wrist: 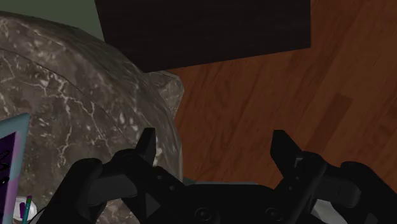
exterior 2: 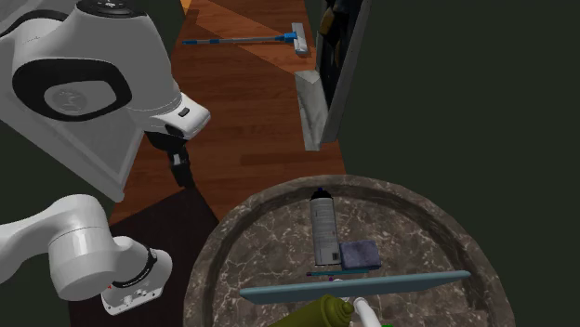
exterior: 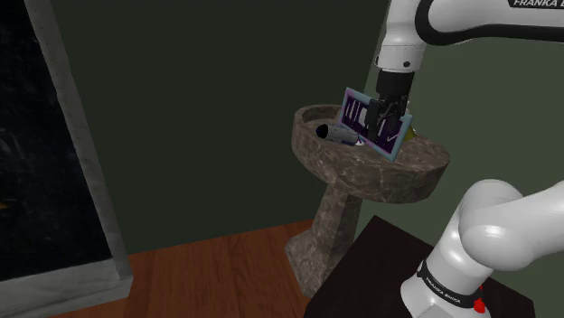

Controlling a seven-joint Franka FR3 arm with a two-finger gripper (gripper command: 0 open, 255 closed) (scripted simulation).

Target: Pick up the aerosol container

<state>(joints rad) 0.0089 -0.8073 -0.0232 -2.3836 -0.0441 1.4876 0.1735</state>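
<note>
Lettering (exterior: 538, 4) on the arm (exterior: 470, 23) reads "FRANKA"; aerosol can (exterior 2: 322, 230) lies in basin (exterior 2: 221, 237).

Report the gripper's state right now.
Gripper: open, fingers apart, holding nothing.

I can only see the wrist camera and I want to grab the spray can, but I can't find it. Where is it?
Observer: The aerosol can lies on its side inside the stone basin.
Operator: Am I above it?
Observer: No. In the second exterior view the hand hangs outside the basin's rim, off to the left and apart from the can.
Operator: Is anything next to it?
Observer: Yes, a small dark blue pad lies right beside the can's lower end.
</note>
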